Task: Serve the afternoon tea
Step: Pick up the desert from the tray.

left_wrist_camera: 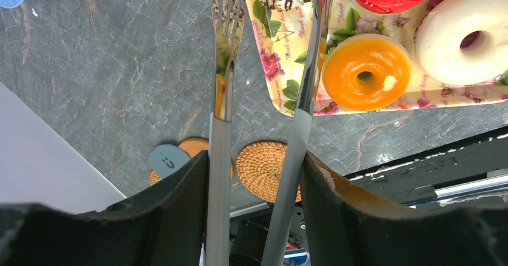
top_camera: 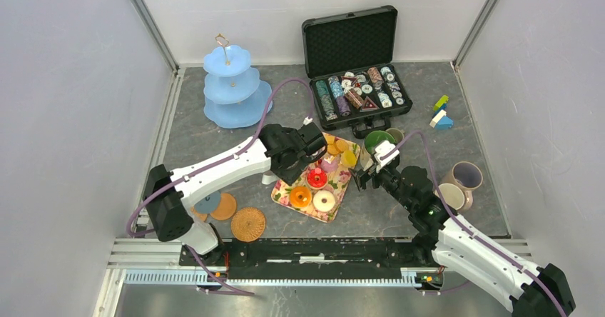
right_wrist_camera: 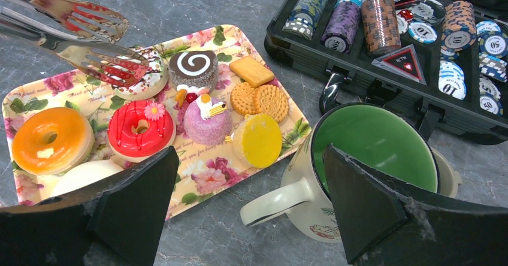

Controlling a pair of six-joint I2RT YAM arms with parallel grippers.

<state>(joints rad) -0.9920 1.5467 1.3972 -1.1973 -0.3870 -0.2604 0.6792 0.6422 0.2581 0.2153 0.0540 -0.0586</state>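
A floral tray (top_camera: 341, 183) holds the afternoon tea: an orange donut (left_wrist_camera: 365, 71), a white donut (left_wrist_camera: 467, 35), a red donut (right_wrist_camera: 141, 128), a swirl cake (right_wrist_camera: 193, 67), a lilac cake (right_wrist_camera: 206, 122) and biscuits (right_wrist_camera: 260, 98). My left gripper (left_wrist_camera: 254, 164) is half open around metal serving tongs (left_wrist_camera: 223, 68). Their forked tips (right_wrist_camera: 90, 23) hover spread above the tray's far left corner. My right gripper (right_wrist_camera: 248, 152) is open just above the handle of the green-lined mug (right_wrist_camera: 371, 140), beside the tray's right edge.
Woven coasters (top_camera: 247, 224) and a blue one (top_camera: 207, 203) lie front left. A blue three-tier stand (top_camera: 228, 81) is at the back left and an open poker chip case (top_camera: 357, 81) at the back. Two more mugs (top_camera: 464, 175) and building blocks (top_camera: 441, 113) sit at the right.
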